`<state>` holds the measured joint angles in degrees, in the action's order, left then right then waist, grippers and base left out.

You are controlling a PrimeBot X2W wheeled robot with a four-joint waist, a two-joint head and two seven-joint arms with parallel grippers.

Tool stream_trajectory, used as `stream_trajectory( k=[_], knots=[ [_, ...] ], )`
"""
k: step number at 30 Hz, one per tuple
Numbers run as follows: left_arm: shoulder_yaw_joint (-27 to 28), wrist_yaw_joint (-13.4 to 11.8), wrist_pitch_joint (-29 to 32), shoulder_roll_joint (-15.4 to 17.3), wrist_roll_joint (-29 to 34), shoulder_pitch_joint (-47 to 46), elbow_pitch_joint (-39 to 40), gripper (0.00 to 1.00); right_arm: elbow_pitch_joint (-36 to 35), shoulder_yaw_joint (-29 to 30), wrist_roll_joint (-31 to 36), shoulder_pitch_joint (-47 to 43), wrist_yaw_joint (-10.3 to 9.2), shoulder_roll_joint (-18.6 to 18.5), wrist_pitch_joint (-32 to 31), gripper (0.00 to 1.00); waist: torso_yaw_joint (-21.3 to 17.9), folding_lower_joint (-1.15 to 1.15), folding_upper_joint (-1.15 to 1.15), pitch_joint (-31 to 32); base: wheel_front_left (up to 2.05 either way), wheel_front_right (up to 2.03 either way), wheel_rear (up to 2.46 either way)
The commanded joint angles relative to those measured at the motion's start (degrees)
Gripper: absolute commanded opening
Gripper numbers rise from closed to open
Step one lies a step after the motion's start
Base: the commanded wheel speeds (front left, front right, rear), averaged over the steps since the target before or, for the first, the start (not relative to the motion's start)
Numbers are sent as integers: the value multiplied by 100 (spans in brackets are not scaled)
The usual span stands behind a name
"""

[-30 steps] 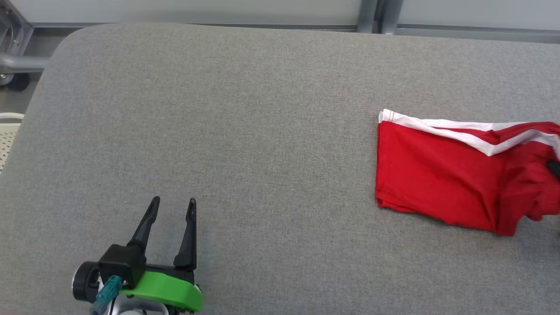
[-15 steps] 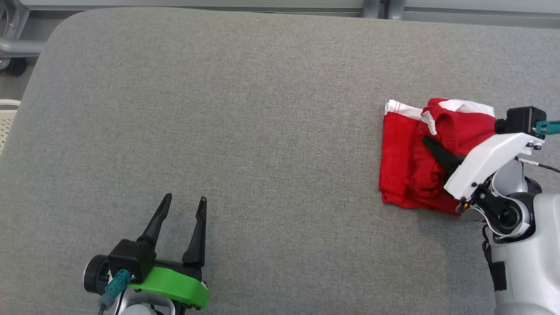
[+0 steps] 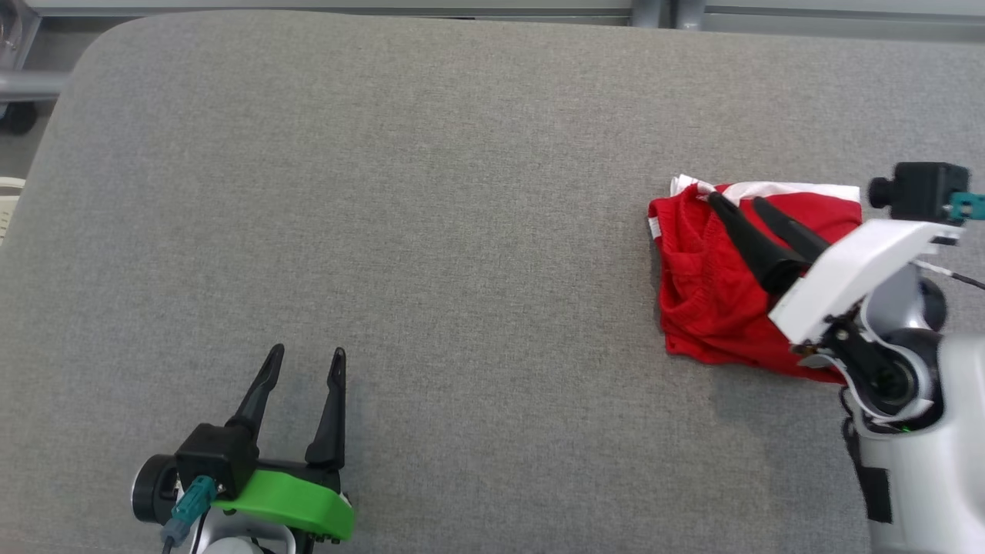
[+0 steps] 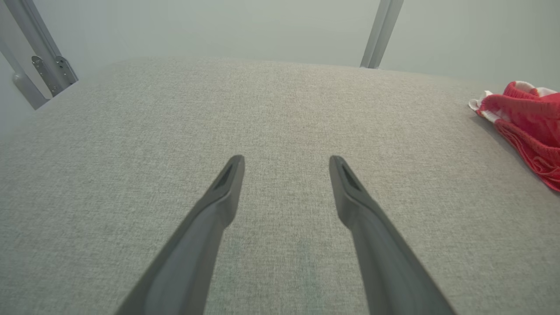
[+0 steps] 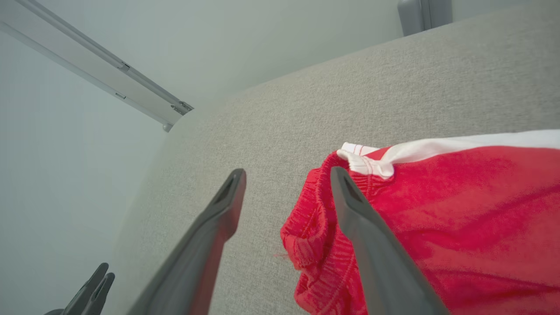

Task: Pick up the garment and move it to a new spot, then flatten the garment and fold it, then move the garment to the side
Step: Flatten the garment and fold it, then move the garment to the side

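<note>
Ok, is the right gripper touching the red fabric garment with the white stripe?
Cannot tell. In the right wrist view the open right gripper has one finger overlapping the red garment, but resting or hovering isn't clear.

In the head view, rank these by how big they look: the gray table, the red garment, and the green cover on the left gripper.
Largest to smallest:
1. gray table
2. red garment
3. green cover on the left gripper, clearly smallest even though it is likely nearer the camera

Garment (image 3: 704,292) on table (image 3: 462,192), right side, under right gripper (image 3: 735,200) — left gripper (image 3: 306,352) near left.
</note>
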<state>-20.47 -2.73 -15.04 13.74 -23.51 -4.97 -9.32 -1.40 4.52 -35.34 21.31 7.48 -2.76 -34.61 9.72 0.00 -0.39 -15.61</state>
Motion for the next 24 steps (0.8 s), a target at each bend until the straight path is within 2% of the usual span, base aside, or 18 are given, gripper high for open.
stream_trajectory(
  k=[1,6,12,16,22,23,24],
  knots=[
    [56,-24,-15,-32,77,79,86,100,-280,239,140,-210,2,-42,-98,100,-72,0,39,-30,0,0,0],
    [90,4,-15,-91,134,130,256,100,-757,905,492,-581,2,-286,-493,100,-119,0,39,-208,0,0,0],
    [112,81,-15,-101,229,-39,311,100,-598,1592,754,-685,2,-405,-748,100,-140,0,39,-526,0,0,0],
    [131,126,-15,-121,284,-156,293,100,-224,1707,663,-467,3,-267,-816,100,-106,0,39,-668,0,0,0],
    [153,175,-15,-181,364,-291,225,100,525,1535,283,-13,3,-116,-772,100,-74,0,39,-732,0,0,0],
    [157,182,-15,-195,373,-301,210,100,591,1483,241,29,2,-112,-726,49,-78,0,39,-720,0,0,0],
    [158,190,-15,-215,375,-308,200,100,600,1397,178,70,2,-131,-701,17,-86,0,39,-700,0,0,0]
  ],
)
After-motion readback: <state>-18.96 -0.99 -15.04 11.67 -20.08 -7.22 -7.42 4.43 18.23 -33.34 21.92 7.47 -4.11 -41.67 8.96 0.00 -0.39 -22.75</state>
